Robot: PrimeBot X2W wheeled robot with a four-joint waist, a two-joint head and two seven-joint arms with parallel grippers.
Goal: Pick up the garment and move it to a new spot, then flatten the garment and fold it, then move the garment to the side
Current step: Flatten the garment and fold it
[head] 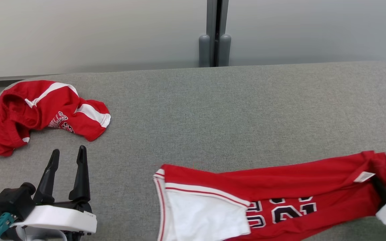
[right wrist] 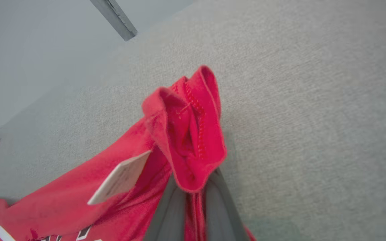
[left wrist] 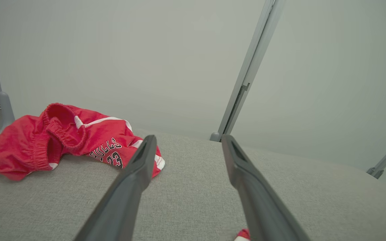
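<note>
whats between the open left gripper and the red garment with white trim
Nothing: a bare stretch of grey fabric tabletop, seen in the head view, separates the left gripper from the red garment.

The garment (head: pixel 280 187) lies stretched left to right on the near right part of the table (head: pixel 213 110), its near edge running off the bottom of the head view. Its right end is pinched between the right gripper (right wrist: pixel 195 197) fingers at the table's right side, with the label (head: pixel 364 176) just left of that end. A second garment (head: pixel 39 113) is bunched at the far left, well apart. The left gripper (head: pixel 68 150) is at near left, in front of the second garment, not touching it. A post (head: pixel 215 43) stands behind the table's far edge, at the middle.
</note>
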